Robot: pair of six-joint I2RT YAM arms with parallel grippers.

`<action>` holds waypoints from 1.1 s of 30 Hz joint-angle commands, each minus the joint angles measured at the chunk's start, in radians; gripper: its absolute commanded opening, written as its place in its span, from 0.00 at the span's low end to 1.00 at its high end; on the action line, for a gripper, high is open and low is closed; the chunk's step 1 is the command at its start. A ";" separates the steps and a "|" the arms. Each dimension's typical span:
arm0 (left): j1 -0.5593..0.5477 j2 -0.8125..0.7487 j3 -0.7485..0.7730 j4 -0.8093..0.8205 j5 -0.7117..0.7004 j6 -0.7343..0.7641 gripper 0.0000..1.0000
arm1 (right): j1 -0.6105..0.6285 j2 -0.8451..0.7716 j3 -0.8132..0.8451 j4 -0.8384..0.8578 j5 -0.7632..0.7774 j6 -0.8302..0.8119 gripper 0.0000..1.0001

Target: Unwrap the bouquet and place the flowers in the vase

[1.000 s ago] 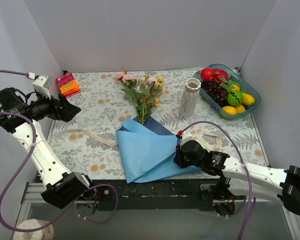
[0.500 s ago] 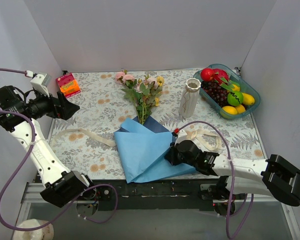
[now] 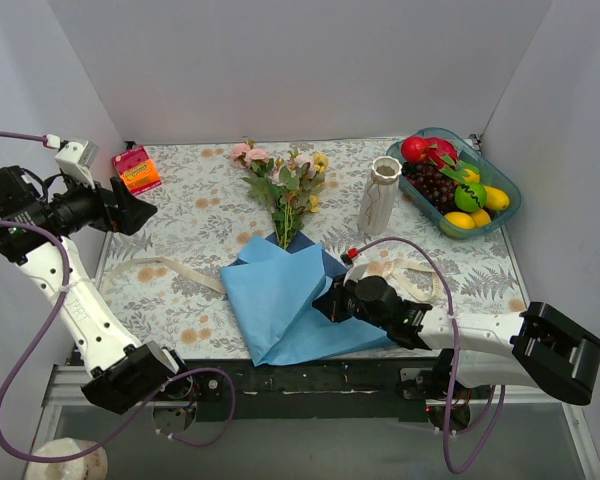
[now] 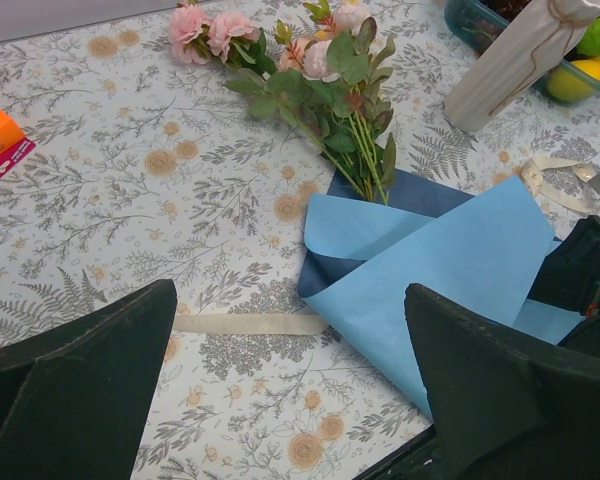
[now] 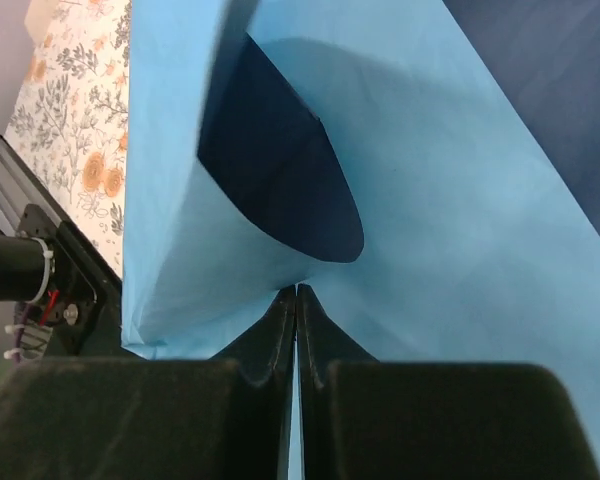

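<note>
Flowers (image 3: 283,185) lie just left of the vase (image 3: 379,198), stems tucked in blue paper (image 3: 280,305). Right gripper (image 3: 325,302), in front of the vase, pinches a raised paper edge, likely to peel it off the stems. Left gripper (image 3: 145,210) spread, empty, far left of the vase.

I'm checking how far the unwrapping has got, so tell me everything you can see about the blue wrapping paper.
The wrapping paper is a thin matte sheet, light blue, with a darker navy layer showing at its far corner. It lies loosely folded, one flap raised, on the floral table near the front edge. The stem ends of the flowers rest at that far corner. The right gripper, fingers shut, pinches a raised fold on the paper's right side.
</note>
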 commanded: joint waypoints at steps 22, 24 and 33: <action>0.005 -0.001 0.073 -0.010 0.057 -0.039 0.98 | 0.018 0.328 0.173 0.432 -0.129 0.090 0.06; 0.004 0.000 0.079 -0.016 0.066 -0.041 0.98 | 0.021 0.349 0.254 0.403 -0.176 0.066 0.05; 0.004 0.006 0.166 -0.064 0.117 -0.055 0.98 | 0.051 0.516 0.530 0.265 -0.272 0.026 0.05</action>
